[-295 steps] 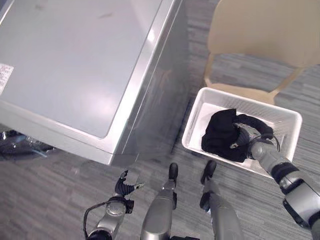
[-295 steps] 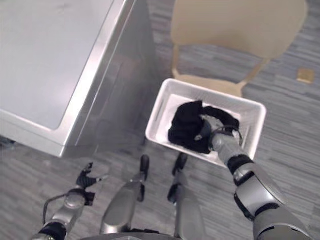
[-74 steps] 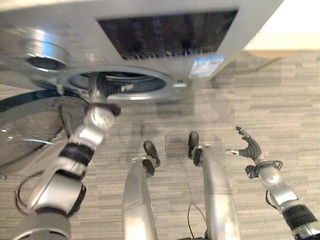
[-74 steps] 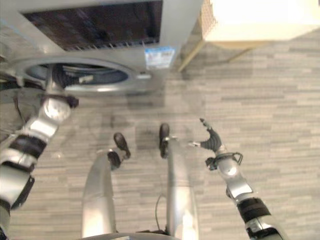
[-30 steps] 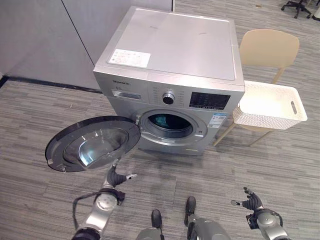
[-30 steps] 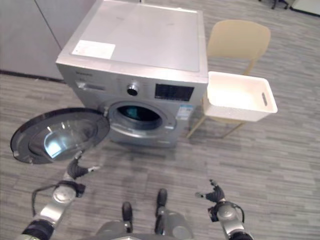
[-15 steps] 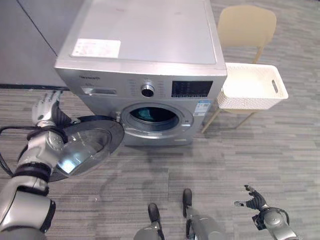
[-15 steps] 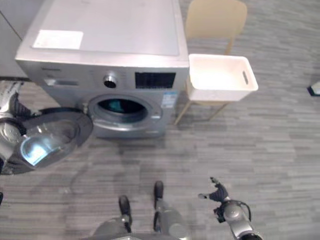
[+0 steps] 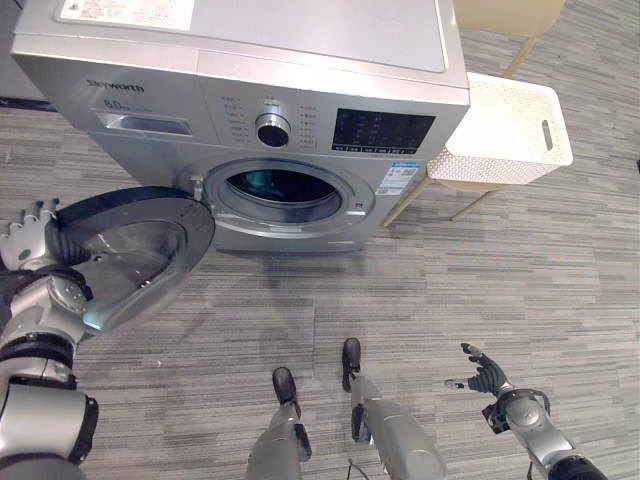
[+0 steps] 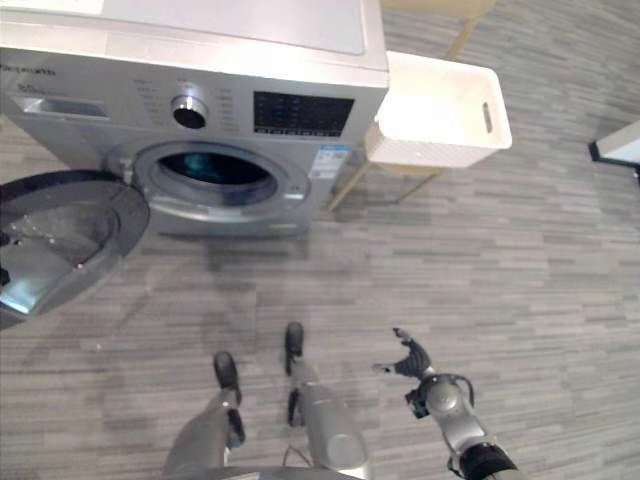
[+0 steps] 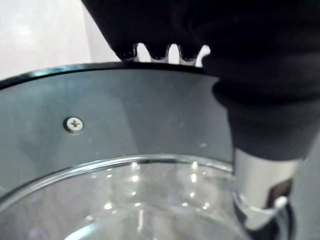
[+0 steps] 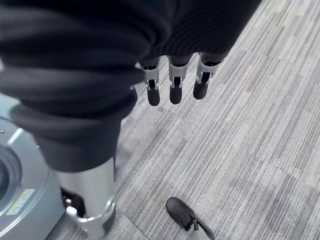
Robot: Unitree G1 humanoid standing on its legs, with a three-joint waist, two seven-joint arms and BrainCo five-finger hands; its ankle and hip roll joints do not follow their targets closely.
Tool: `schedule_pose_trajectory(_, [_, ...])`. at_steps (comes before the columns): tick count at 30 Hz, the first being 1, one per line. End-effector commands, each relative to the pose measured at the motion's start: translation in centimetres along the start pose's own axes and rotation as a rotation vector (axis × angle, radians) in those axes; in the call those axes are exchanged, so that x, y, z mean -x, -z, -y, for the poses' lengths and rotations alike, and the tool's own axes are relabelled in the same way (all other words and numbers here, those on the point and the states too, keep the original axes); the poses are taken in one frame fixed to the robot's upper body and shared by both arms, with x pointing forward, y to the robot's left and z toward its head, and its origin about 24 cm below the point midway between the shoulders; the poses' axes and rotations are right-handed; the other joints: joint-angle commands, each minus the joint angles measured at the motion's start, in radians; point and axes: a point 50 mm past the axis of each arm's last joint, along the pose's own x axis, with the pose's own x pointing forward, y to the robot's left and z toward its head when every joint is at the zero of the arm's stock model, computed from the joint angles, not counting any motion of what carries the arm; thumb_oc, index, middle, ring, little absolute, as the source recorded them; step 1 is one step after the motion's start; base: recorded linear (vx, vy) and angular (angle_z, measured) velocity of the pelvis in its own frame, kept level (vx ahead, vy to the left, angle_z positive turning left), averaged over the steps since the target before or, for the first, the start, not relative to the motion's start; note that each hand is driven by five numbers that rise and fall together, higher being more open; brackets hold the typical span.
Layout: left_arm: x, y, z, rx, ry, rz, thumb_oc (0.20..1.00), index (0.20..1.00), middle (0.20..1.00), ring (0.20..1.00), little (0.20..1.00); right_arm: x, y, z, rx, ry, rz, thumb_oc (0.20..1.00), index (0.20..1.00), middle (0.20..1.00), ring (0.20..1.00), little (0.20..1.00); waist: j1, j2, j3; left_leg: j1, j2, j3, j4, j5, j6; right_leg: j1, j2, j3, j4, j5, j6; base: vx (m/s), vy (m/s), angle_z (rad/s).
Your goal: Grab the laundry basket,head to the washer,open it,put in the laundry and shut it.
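While the round dark-rimmed glass washer door (image 9: 135, 255) hangs swung out to the robot's left of the silver-grey front-loading washer (image 9: 250, 90), the left hand (image 9: 30, 245) sits at the door's outer edge, fingers upright and straight behind the rim, thumb on the near face; in the left wrist view the fingers pass behind the far edge of the rim and the thumb (image 11: 260, 175) lies down the inner side. Contact reads as a flat press along the rim with the fingers extended, not curled round it. Round drum opening (image 9: 280, 190) is uncovered; something teal-blue and dark shows inside, too dim to identify. White perforated plastic laundry basket (image 9: 505, 130) sits on the beige wooden chair (image 9: 500, 15) just beside the washer's right side, well apart from both hands; its inside looks pale, contents not readable. Chair is cut off at the top of the view. Right hand (image 10: 410, 362) hangs low over the grey striped carpet floor (image 10: 520, 260) at the robot's right, fingers spread and relaxed, holding nothing; the right wrist view shows its fingers (image 12: 172, 87) straight above the carpet.
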Motion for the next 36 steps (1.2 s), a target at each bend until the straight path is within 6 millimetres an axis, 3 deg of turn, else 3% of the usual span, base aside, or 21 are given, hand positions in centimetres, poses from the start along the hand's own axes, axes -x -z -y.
schedule_pose_trajectory(1, [5.4, 0.2, 9.5, 0.233, 0.262, -0.023, 1.000, 1.000, 1.000, 1.000, 1.000, 0.1, -0.2, 0.2, -0.041, 0.048, 0.019, 1.000, 1.000, 1.000, 1.000, 1.000, 0.047, 0.009, -0.015, -0.016, -0.006, -0.079, 0.013, -0.031, -0.019, 0.083, -0.061, -0.046, 0.144, -0.228, 0.094, 0.04, 0.028, -0.03])
schedule_pose_trajectory(3, [9.2, -1.4, 12.9, 0.419, 0.357, 0.018, 1.000, 1.000, 1.000, 1.000, 1.000, 0.3, 0.0, 0.2, -0.048, 0.066, 0.005, 1.000, 1.000, 1.000, 1.000, 1.000, 0.063, 0.019, -0.015, 0.002, -0.011, -0.080, 0.014, -0.036, -0.017, 0.100, -0.065, -0.054, 0.145, -0.237, 0.090, 0.02, 0.011, 0.07])
schedule_pose_trajectory(4, [9.2, -1.4, 12.9, 0.419, 0.358, 0.017, 1.000, 1.000, 1.000, 1.000, 1.000, 0.3, 0.1, 0.2, -0.047, 0.065, 0.004, 1.000, 1.000, 1.000, 1.000, 1.000, 0.062, 0.020, -0.016, 0.002, -0.011, -0.081, 0.013, -0.036, -0.017, 0.101, -0.065, -0.054, 0.145, -0.237, 0.090, 0.02, 0.000, 0.18])
schedule_pose_trajectory(5, [12.5, -2.5, 15.2, 0.567, 0.456, 0.012, 1.000, 1.000, 1.000, 1.000, 1.000, 0.2, 0.0, 0.2, -0.055, 0.076, -0.002, 1.000, 1.000, 1.000, 1.000, 1.000, 0.071, 0.031, -0.017, 0.021, -0.017, -0.083, 0.009, -0.036, -0.015, 0.119, -0.067, -0.061, 0.145, -0.244, 0.086, 0.01, -0.008, 0.23])
schedule_pose_trajectory(7, [13.5, -3.3, 15.7, 0.613, 0.500, 0.041, 1.000, 1.000, 1.000, 1.000, 1.000, 0.2, 0.0, 0.3, -0.058, 0.084, -0.003, 1.000, 1.000, 1.000, 1.000, 1.000, 0.073, 0.036, -0.019, 0.030, -0.019, -0.083, 0.004, -0.035, -0.015, 0.126, -0.067, -0.063, 0.145, -0.249, 0.085, 0.01, -0.020, 0.24])
schedule_pose_trajectory(9, [16.8, -7.5, 16.8, 0.782, 0.699, 0.175, 1.000, 1.000, 1.000, 1.000, 1.000, 0.2, -0.1, 0.1, -0.050, 0.076, -0.008, 1.000, 1.000, 1.000, 1.000, 1.000, 0.074, 0.056, -0.030, 0.067, -0.026, -0.082, -0.010, -0.032, -0.014, 0.156, -0.069, -0.066, 0.144, -0.263, 0.081, 0.01, -0.061, 0.23])
schedule_pose_trajectory(10, [16.8, -7.5, 16.8, 0.782, 0.699, 0.176, 1.000, 1.000, 1.000, 1.000, 1.000, 0.2, -0.1, 0.1, -0.050, 0.076, -0.007, 1.000, 1.000, 1.000, 1.000, 1.000, 0.074, 0.056, -0.032, 0.064, -0.026, -0.082, -0.010, -0.030, -0.014, 0.153, -0.069, -0.066, 0.142, -0.261, 0.081, 0.00, -0.056, 0.16])
schedule_pose_trajectory(13, [17.4, -10.3, 16.8, 0.796, 0.743, 0.281, 1.000, 1.000, 1.000, 1.000, 1.000, 0.3, -0.1, -0.3, -0.037, 0.068, -0.003, 1.000, 1.000, 1.000, 1.000, 1.000, 0.060, 0.066, -0.039, 0.096, -0.026, -0.065, -0.020, -0.035, -0.013, 0.170, -0.069, -0.055, 0.139, -0.269, 0.080, 0.00, -0.015, -0.01])
schedule_pose_trajectory(16, [16.6, -13.1, 16.9, 0.837, 0.721, 0.305, 1.000, 1.000, 1.000, 1.000, 1.000, 0.4, 0.1, -0.6, -0.011, 0.058, -0.009, 1.000, 1.000, 1.000, 1.000, 1.000, 0.033, 0.072, -0.047, 0.104, -0.025, -0.040, -0.029, -0.033, -0.013, 0.161, -0.064, -0.031, 0.137, -0.266, 0.080, -0.03, -0.011, -0.29])
schedule_pose_trajectory(18, [15.1, -15.2, 16.3, 0.843, 0.672, 0.335, 1.000, 1.000, 1.000, 1.000, 1.000, 0.4, 0.0, -0.6, 0.008, 0.057, -0.003, 1.000, 1.000, 1.000, 1.000, 1.000, 0.011, 0.076, -0.050, 0.099, -0.022, -0.020, -0.038, -0.029, -0.014, 0.140, -0.058, -0.008, 0.135, -0.262, 0.078, -0.08, 0.028, -0.34])
schedule_pose_trajectory(21, [10.5, -17.3, 14.1, 0.667, 0.503, 0.394, 1.000, 1.000, 1.000, 1.000, 1.000, 0.7, 0.0, 0.2, 0.054, 0.055, 0.013, 1.000, 1.000, 1.000, 1.000, 1.000, -0.037, 0.081, -0.058, 0.072, -0.013, 0.016, -0.050, -0.016, -0.018, 0.084, -0.045, 0.036, 0.129, -0.242, 0.076, -0.09, 0.039, -0.63])
schedule_pose_trajectory(23, [6.8, -16.6, 12.1, 0.546, 0.395, 0.349, 1.000, 1.000, 1.000, 1.000, 1.000, 1.0, 0.3, 0.5, 0.081, 0.052, 0.015, 1.000, 1.000, 1.000, 1.000, 1.000, -0.064, 0.082, -0.064, 0.049, -0.005, 0.029, -0.052, -0.007, -0.020, 0.050, -0.037, 0.049, 0.126, -0.228, 0.075, -0.08, 0.000, -0.65])
schedule_pose_trajectory(24, [3.9, -15.4, 10.2, 0.460, 0.308, 0.268, 1.000, 1.000, 1.000, 1.000, 1.000, 1.0, 0.2, 0.7, 0.088, 0.050, 0.023, 1.000, 1.000, 1.000, 1.000, 1.000, -0.086, 0.081, -0.065, 0.030, 0.002, 0.043, -0.058, 0.003, -0.024, 0.027, -0.030, 0.061, 0.116, -0.213, 0.080, -0.07, -0.017, -0.54])
schedule_pose_trajectory(27, [2.8, -14.1, 9.4, 0.420, 0.275, 0.213, 1.000, 1.000, 1.000, 1.000, 1.000, 1.0, 0.1, 0.7, 0.074, 0.051, 0.037, 1.000, 1.000, 1.000, 1.000, 1.000, -0.092, 0.076, -0.065, 0.024, 0.011, 0.051, -0.055, 0.007, -0.029, 0.020, -0.027, 0.067, 0.112, -0.208, 0.081, -0.03, -0.051, -0.52])
schedule_pose_trajectory(32, [5.9, -10.1, 12.8, 0.484, 0.358, 0.144, 1.000, 1.000, 1.000, 1.000, 1.000, 1.5, 1.1, 0.7, 0.034, 0.060, 0.001, 1.000, 1.000, 1.000, 1.000, 1.000, -0.065, 0.088, -0.081, 0.070, 0.012, 0.039, -0.056, 0.002, -0.037, 0.074, -0.027, 0.056, 0.099, -0.218, 0.074, 0.03, -0.064, -0.13])
schedule_pose_trajectory(36, [11.5, -5.7, 16.2, 0.590, 0.485, 0.047, 1.000, 1.000, 1.000, 1.000, 1.000, 1.4, 1.4, 1.3, -0.003, 0.102, -0.028, 1.000, 1.000, 1.000, 1.000, 1.000, -0.027, 0.108, -0.105, 0.127, 0.005, 0.006, -0.067, 0.003, -0.040, 0.155, -0.025, 0.029, 0.084, -0.238, 0.065, 0.07, -0.071, 0.28])
